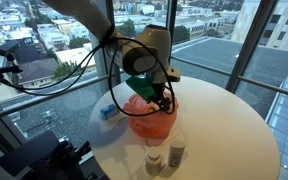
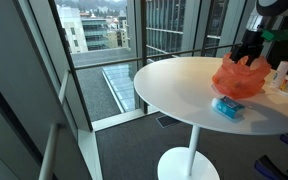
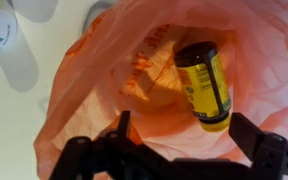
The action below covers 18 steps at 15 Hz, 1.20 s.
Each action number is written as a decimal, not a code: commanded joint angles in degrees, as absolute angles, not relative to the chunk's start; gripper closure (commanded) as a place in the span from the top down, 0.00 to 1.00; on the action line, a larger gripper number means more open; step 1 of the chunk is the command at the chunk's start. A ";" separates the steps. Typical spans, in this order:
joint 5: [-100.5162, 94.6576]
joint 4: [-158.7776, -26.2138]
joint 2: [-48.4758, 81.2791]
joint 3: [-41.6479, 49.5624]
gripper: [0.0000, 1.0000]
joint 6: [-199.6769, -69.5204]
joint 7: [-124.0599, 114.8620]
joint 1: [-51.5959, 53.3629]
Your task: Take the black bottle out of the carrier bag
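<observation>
The arm comes in from above with the wrist bent down, so the gripper point(image 1: 162, 98) hangs pointing down at the mouth of the orange bag point(image 1: 152, 122) on the round white bench point(image 1: 229, 130). In the wrist view its fingers point(image 3: 122, 130) are spread apart. The black bottle point(image 3: 199, 80), yellow-labelled, lies tilted inside the bag.

Your worktop point(image 1: 229, 125) is a round white top, and in an exterior view you can see it rests on a single white pedestal point(image 2: 189, 150). The orange carrier bag point(image 1: 152, 120) sits slumped on it with its mouth open upward, and a small blue packet point(image 1: 108, 112) lies flat just beside the bag, close to the rim. Two small containers point(image 1: 154, 160) stand upright close together near the edge, a little apart from the bag.
</observation>
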<state>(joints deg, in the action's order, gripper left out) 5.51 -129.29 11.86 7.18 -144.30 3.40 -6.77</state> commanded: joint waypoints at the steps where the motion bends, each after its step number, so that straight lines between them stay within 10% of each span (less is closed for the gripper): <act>1: 4.06 -130.67 11.65 6.08 1.00 -147.26 9.03 -7.47; 18: 1.22 -130.86 12.38 5.05 1.00 -148.37 19.63 -7.87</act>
